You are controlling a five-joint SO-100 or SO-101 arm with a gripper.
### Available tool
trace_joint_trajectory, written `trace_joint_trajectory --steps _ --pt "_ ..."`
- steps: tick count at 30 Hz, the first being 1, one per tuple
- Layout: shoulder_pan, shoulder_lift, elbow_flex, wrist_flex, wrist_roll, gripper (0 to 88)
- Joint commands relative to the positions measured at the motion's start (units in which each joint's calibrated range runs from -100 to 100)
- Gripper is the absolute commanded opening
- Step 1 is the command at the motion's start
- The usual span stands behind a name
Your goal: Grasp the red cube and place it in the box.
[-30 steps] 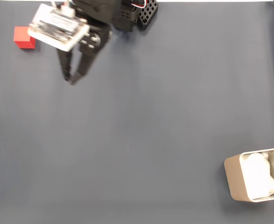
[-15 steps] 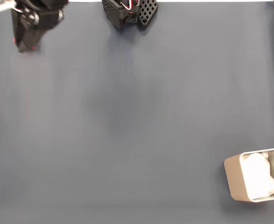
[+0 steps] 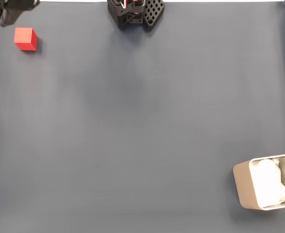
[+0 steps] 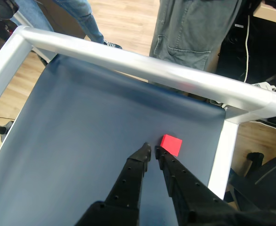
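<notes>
Gripper nearly closed and empty; red cube on the desk, outside the box.

Wrist view, near to far: the gripper (image 4: 152, 150) enters from the bottom edge, its 2 black fingers (image 4: 133, 174) almost meeting at the tips with a narrow gap between them and nothing held. The red cube (image 4: 171, 144) sits on the blue-grey desk (image 4: 81, 141) just beyond and right of the tips, apart from them, close to the desk's metal frame (image 4: 128, 61). Beyond the frame stand 2 persons' legs (image 4: 194, 33) on a wooden floor. In the fixed view the red cube (image 3: 25, 39) lies at upper left, a dark part of the arm (image 3: 13, 9) at the corner above it, and the box (image 3: 266, 182) stands well apart at lower right.
</notes>
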Motion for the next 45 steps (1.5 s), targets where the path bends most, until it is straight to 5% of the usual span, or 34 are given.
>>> trace_joint_trajectory --steps 1,23,45 --pt "2.47 0.12 0.53 -0.60 -0.59 0.0" --pt "12.42 1.33 11.12 -4.21 0.20 22.2" --pt "13.06 7.14 17.87 -12.48 -0.59 29.8"
